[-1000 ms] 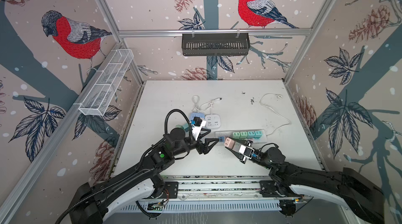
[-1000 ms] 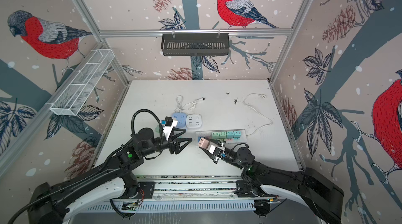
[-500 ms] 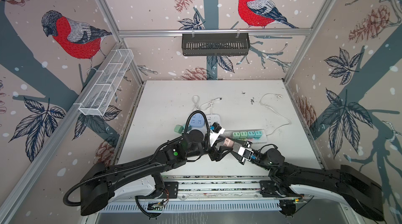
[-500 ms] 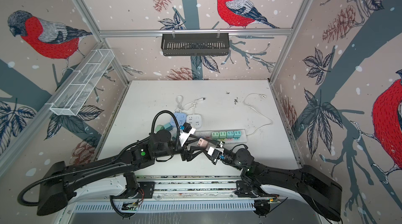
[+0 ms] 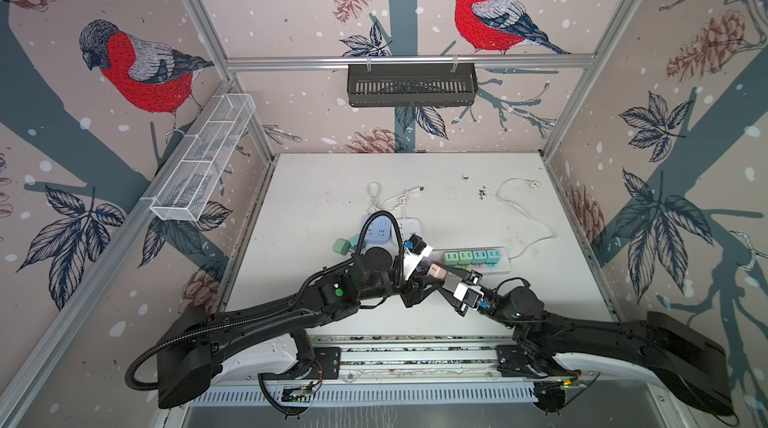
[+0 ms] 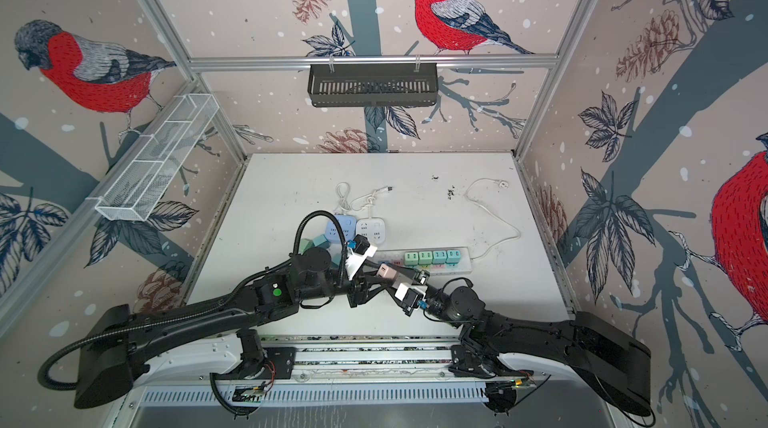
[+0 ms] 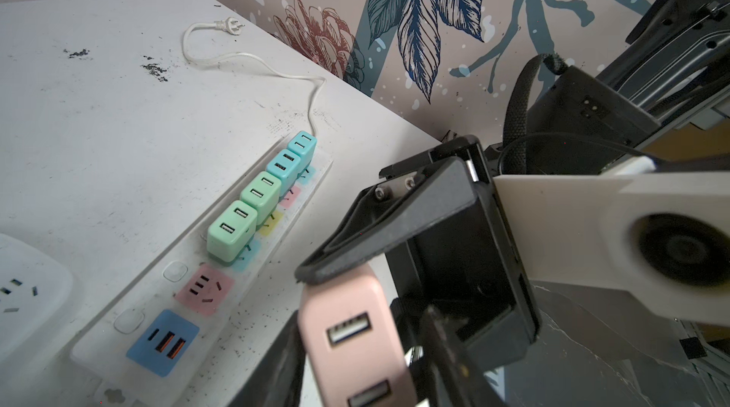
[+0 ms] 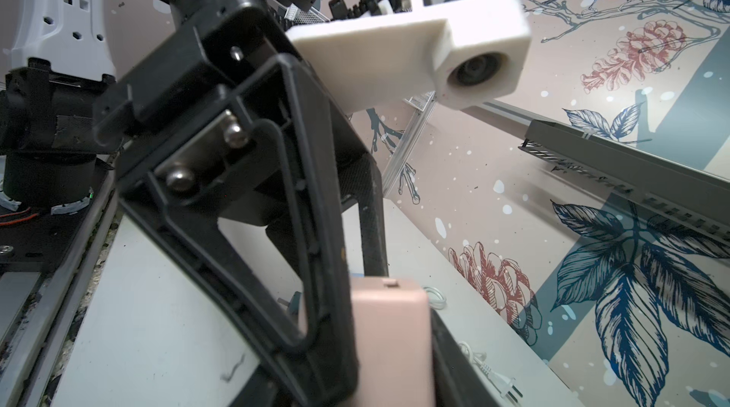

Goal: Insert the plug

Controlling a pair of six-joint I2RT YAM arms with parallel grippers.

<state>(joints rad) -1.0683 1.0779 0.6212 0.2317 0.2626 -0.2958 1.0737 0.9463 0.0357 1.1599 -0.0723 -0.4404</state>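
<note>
**Handover in mid-air: two grippers on one plug**

Risk: the small pink two-port USB charger plug [image 5: 435, 271] hangs above the table [image 5: 332, 197] near its front edge, just in front of the white power strip [image 5: 506, 262], with both grippers crowded on it. If one arm pulls before the other lets go, the plug twists in the grip. If it's released too early, it drops. Prongs are hidden, so I can't tell which way they face. The free pink socket [image 7: 203, 288] sits right beside a mint charger [image 7: 231, 233], which is easy to clip.

Right gripper [image 5: 449, 280]: narrow, pinching the plug. Left gripper [image 5: 426, 282]: drawn in on the same plug, still closing.
</note>
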